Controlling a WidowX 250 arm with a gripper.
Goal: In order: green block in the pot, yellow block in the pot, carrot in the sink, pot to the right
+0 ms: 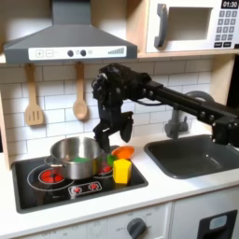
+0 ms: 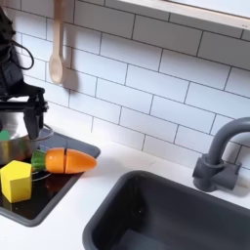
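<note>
White subway tile backs your toy-kitchen surface (image 1: 163, 191), where the pot (image 1: 77, 156) sits on the black cooktop (image 1: 56, 191) with a glimpse of green, probably the green block (image 1: 85, 160), inside it. Your claw (image 1: 110, 137) hangs just above the pot's right rim in the first exterior view, and it is spread wide. The yellow block (image 1: 121, 171) stands just below and to that view's right of the claw, just in front of the carrot (image 2: 66, 160), whose long axis in the second exterior view points right toward the sink (image 2: 117, 210).
</note>
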